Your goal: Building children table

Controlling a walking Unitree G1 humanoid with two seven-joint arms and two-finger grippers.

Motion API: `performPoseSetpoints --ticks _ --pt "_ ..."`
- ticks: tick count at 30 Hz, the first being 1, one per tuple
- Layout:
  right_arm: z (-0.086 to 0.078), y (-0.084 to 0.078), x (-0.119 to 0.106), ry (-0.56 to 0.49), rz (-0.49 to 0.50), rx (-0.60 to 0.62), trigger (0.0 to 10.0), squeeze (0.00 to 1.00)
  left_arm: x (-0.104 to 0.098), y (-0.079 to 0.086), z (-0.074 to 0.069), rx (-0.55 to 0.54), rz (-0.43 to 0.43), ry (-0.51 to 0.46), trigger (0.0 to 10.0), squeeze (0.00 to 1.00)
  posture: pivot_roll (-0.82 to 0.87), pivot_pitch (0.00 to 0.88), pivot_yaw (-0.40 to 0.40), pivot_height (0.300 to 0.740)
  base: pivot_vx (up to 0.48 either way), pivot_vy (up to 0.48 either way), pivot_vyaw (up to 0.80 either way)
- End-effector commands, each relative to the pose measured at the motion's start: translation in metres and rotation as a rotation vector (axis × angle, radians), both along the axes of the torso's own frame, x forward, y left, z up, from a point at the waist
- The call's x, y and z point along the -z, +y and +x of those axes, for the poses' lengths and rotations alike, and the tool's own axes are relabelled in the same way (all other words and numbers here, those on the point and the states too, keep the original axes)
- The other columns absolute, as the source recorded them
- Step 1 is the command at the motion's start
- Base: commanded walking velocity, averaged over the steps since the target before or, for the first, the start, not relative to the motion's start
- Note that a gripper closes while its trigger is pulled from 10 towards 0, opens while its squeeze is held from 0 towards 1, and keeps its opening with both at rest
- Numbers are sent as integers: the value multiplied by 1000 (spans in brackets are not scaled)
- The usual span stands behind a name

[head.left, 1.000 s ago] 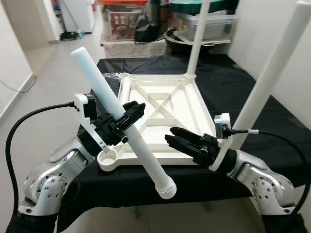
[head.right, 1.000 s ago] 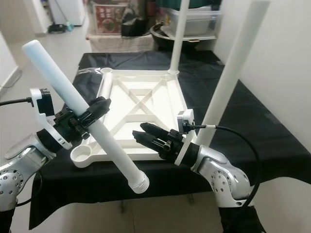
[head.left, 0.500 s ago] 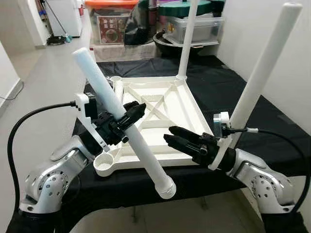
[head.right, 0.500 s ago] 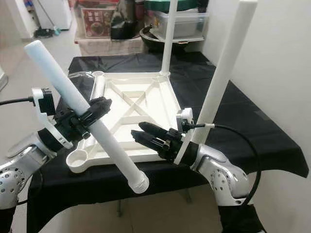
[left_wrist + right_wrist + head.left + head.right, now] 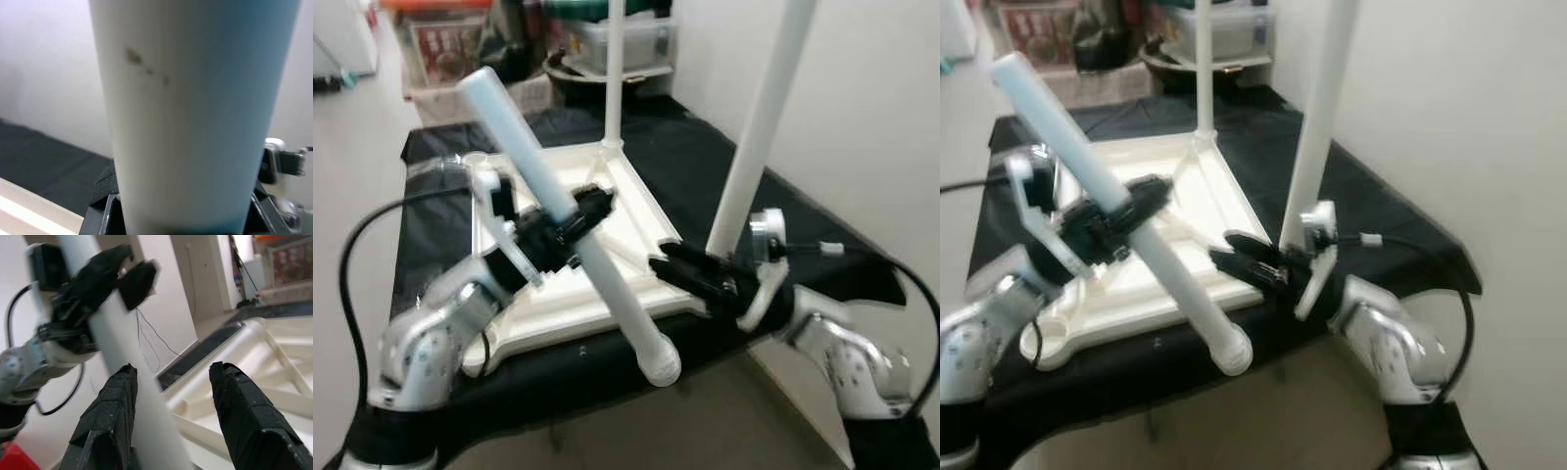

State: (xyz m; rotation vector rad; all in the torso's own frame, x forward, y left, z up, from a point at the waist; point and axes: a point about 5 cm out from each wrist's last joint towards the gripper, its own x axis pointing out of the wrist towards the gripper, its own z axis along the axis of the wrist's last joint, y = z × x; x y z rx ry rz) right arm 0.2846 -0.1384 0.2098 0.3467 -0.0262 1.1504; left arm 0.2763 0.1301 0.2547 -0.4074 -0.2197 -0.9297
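An upside-down white table top (image 5: 641, 206) lies on a black-covered table (image 5: 700, 157). Two white legs stand upright in it, one at the far corner (image 5: 613, 69) and one at the near right corner (image 5: 759, 127). My left gripper (image 5: 585, 210) is shut on a third, loose white leg (image 5: 548, 191), held slanting over the table top with its threaded end (image 5: 661, 367) low toward me. That leg (image 5: 195, 112) is seen close up in the left wrist view. My right gripper (image 5: 658, 268) is open, its fingers (image 5: 244, 421) pointing at the lower part of the leg (image 5: 122, 377), just short of it.
A bare white wall (image 5: 862, 117) runs close along the right of the table. Storage boxes and bins (image 5: 440, 44) stand behind it. An empty round socket (image 5: 1043, 338) shows at the table top's near left corner. Floor (image 5: 724, 431) lies below the table's front edge.
The whole picture has shifted left and blurred, so the camera has moved. Both arms keep much the same pose, the left still holding the slanted leg.
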Motion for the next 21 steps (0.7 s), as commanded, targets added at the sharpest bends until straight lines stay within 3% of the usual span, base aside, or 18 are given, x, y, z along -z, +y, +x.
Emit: performPoseSetpoints --ticks 1,14,21 --pt "0 3 -3 -18 0 -8 10000 0 -2 3 0 -10 13 -13 10000 0 110 18 -24 740 0 0 0" --pt "9 1 -16 -109 -99 -16 10000 0 -11 9 3 -4 66 -39 10000 0 108 16 -23 740 0 0 0" --pt "22 5 -23 -168 -111 11 10000 0 -21 20 8 -9 184 -92 10000 0 115 12 -34 740 0 0 79"
